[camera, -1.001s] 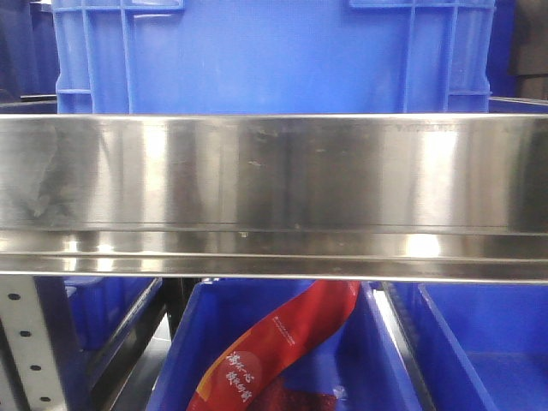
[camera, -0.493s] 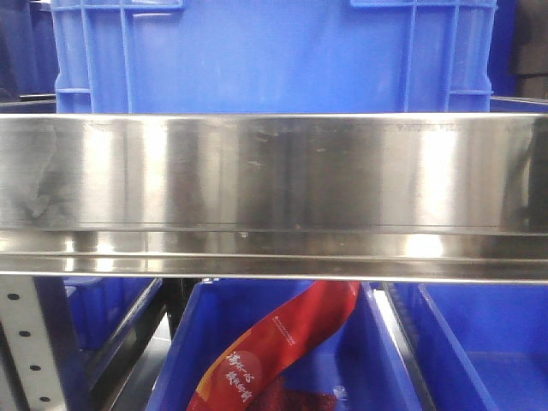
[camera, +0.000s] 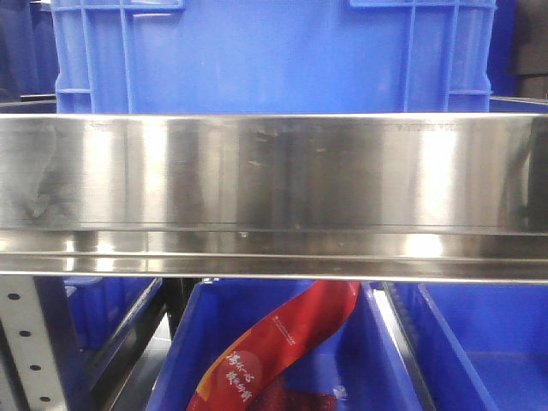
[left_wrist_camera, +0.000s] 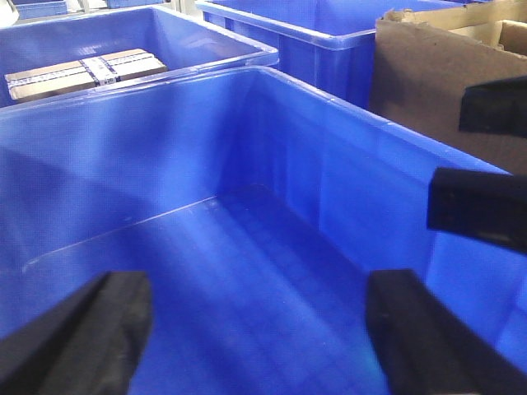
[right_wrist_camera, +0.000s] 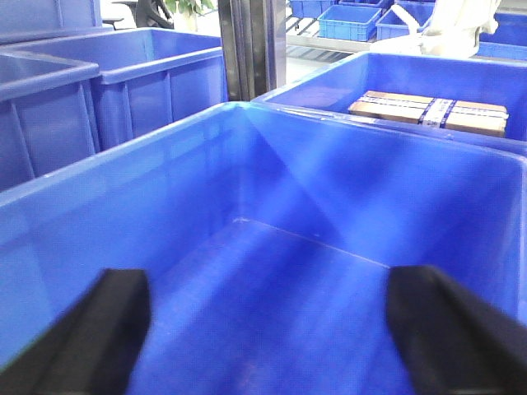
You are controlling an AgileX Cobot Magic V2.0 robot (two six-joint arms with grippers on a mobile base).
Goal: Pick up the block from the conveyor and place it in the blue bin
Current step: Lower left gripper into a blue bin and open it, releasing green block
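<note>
Blue bin (left_wrist_camera: 247, 247) sits under the left claw (left_wrist_camera: 255, 329) and right claw (right_wrist_camera: 268, 329), both spread wide and holding nothing.

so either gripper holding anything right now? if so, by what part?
Nothing held. Left gripper and right gripper are both open, fingers wide apart, only empty blue bin floor between them.

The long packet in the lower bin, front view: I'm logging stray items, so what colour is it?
Red packet with pale lettering, clearest in the front-facing view.
</note>
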